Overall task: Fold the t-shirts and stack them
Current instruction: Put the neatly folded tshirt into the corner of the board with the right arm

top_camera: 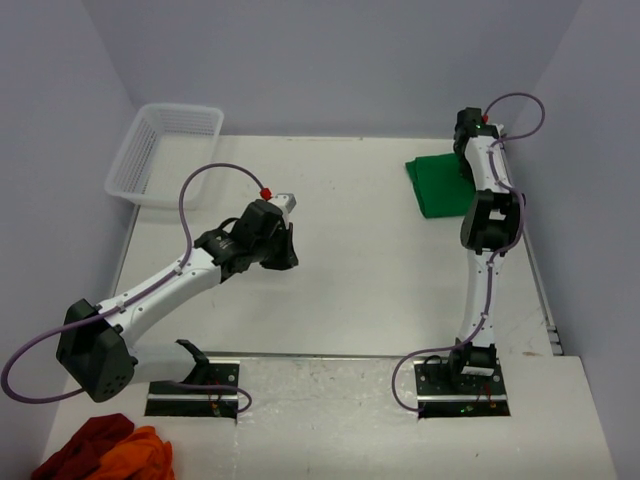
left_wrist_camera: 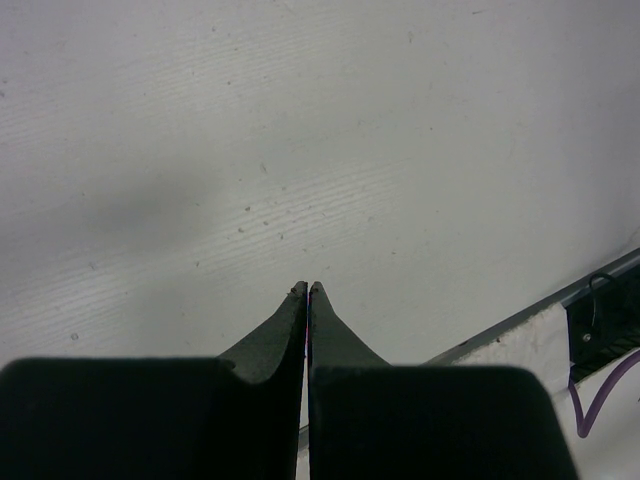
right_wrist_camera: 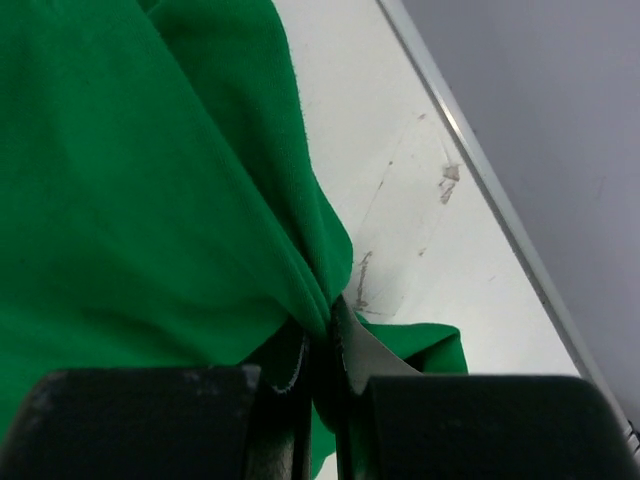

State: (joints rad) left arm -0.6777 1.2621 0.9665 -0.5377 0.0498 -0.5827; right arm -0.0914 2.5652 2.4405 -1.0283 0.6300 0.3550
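Green cotton fills most of the right wrist view: the t-shirt (right_wrist_camera: pixel 150 200) spreads over the left and middle of that frame, and one bunched fold of it runs down to the bottom centre into the right gripper (right_wrist_camera: pixel 335 320), whose two fingers are pressed together on the cloth with a small flap of green showing past them at the lower right. In the overhead view the t-shirt (top_camera: pixel 437 185) lies folded into a compact, roughly rectangular pad in the upper right of the frame, flat on the white table (top_camera: pixel 350 290) near its far right corner, with its right edge hidden under the right arm (top_camera: pixel 487 225). What shows of the pad is close to square, its sides tilted a little so the upper edge leans toward the left of the frame; its long axis cannot be settled with that edge covered, and neither collar nor sleeves show, so which way the neck points cannot be told. The left gripper (left_wrist_camera: pixel 307 292) hangs above bare table left of the frame's centre, its fingertips meeting with nothing between them, well apart from the t-shirt. A white plastic basket (top_camera: pixel 165 150) sits in the upper left, and dark red and orange cloths (top_camera: pixel 105 455) lie heaped in the lower left corner.
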